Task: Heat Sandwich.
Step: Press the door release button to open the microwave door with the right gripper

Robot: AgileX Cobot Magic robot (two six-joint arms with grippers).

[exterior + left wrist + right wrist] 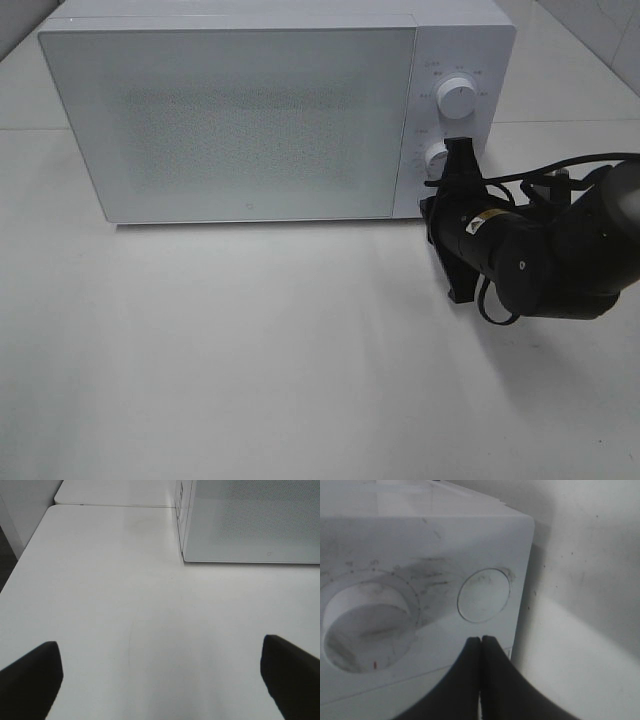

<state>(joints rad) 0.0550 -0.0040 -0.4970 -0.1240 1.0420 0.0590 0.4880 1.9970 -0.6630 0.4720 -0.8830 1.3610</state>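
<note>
The white microwave stands at the back of the table with its door shut. The sandwich and its pink dish are out of view. My right gripper is shut and empty, its tips against the control panel by the lower knob, below the upper knob. In the right wrist view the shut fingertips sit just off a flat round button, beside a large knob. My left gripper is open and empty above bare table, in front of the microwave's left corner.
The white table spreads in front of the microwave. In the left wrist view its left edge drops off to a dark floor. A seam to a second tabletop runs behind.
</note>
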